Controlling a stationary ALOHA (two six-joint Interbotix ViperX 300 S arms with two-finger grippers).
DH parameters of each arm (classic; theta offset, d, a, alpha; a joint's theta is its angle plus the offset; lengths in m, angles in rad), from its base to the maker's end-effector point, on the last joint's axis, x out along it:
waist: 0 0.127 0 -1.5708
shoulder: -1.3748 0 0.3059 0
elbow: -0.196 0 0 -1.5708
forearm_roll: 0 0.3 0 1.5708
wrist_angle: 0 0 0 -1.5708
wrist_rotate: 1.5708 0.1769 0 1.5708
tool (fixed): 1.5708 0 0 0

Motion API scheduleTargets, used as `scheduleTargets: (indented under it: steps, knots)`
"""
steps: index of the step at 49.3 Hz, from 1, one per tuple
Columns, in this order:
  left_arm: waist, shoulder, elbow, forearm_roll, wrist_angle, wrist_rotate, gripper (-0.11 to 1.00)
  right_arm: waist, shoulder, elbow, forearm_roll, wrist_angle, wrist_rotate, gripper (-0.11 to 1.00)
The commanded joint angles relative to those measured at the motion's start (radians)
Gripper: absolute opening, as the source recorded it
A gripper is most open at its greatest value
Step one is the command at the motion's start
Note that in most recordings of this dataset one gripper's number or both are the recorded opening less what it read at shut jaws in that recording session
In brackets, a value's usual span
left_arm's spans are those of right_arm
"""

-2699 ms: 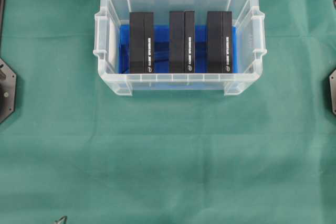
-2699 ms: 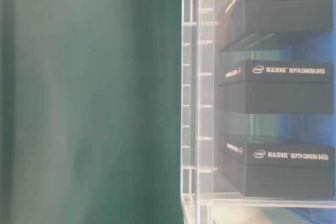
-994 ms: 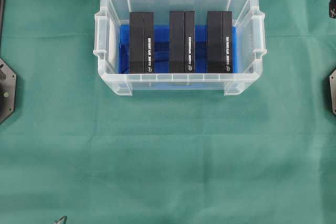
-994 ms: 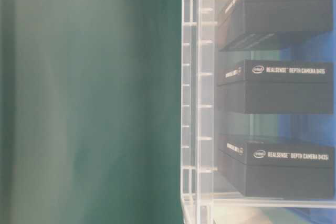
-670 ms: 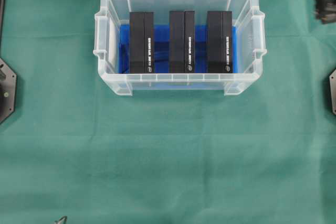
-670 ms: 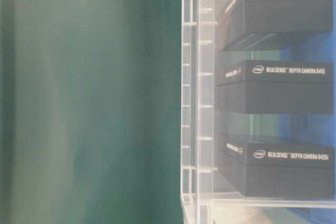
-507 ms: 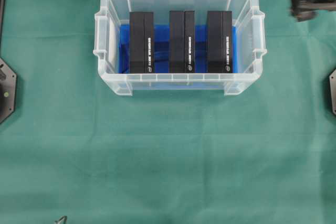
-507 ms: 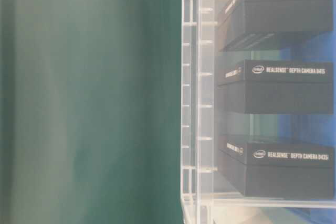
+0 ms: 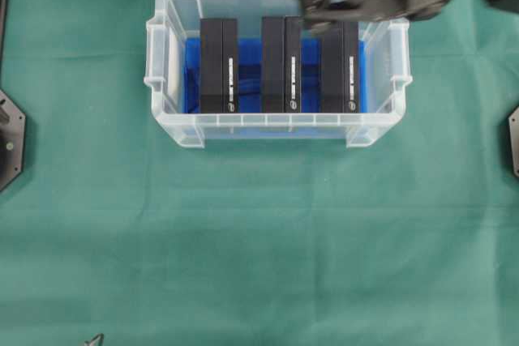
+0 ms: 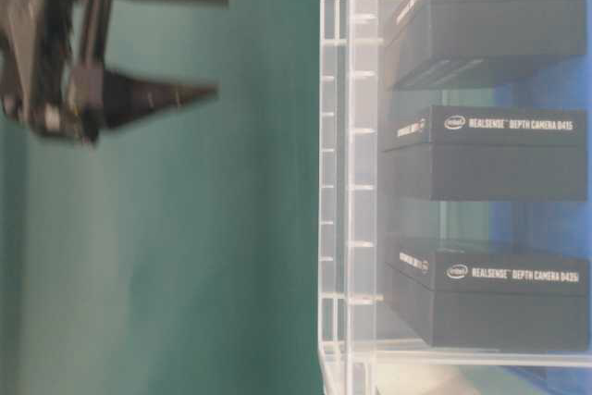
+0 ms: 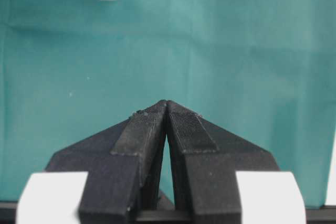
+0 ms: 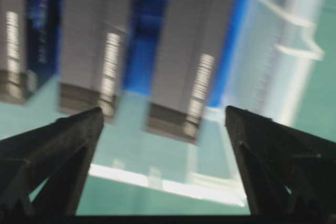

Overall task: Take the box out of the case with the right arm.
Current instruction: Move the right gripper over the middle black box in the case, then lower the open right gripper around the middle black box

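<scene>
Green cloth [image 9: 259,241] covers the table, and the clear case [image 9: 162,46] sits toward twelve o'clock on it. Three black RealSense boxes stand side by side on its blue lining; the rightmost box [image 9: 339,70] lies under the right gripper [image 9: 312,2], fingers spread wide, holding nothing. Away from the case, the left gripper [image 11: 167,104] shows fingers pressed together.

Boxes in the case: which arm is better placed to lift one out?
Right. Its open tool hangs over the case above the boxes; the left tool, shut, sits over bare cloth.
</scene>
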Motion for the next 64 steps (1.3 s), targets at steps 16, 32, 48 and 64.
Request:
scheduleTargets:
  steps: [16, 32, 48, 64]
  knots:
    - [-0.003, -0.002, -0.025, 0.002, 0.021, -0.002, 0.00, 0.035, 0.183, -0.273, 0.003, -0.011, 0.012, 0.96]
    - [-0.003, -0.003, -0.025, 0.002, 0.021, -0.002, 0.00, 0.038, 0.207, -0.293, 0.002, -0.006, 0.011, 0.96]
    - [-0.003, 0.000, -0.025, 0.003, 0.021, -0.005, 0.00, 0.038, 0.207, -0.290, -0.006, -0.006, 0.005, 0.96]
    - [-0.003, 0.006, -0.026, 0.002, 0.021, -0.005, 0.00, 0.038, 0.207, -0.287, -0.006, -0.006, 0.002, 0.96]
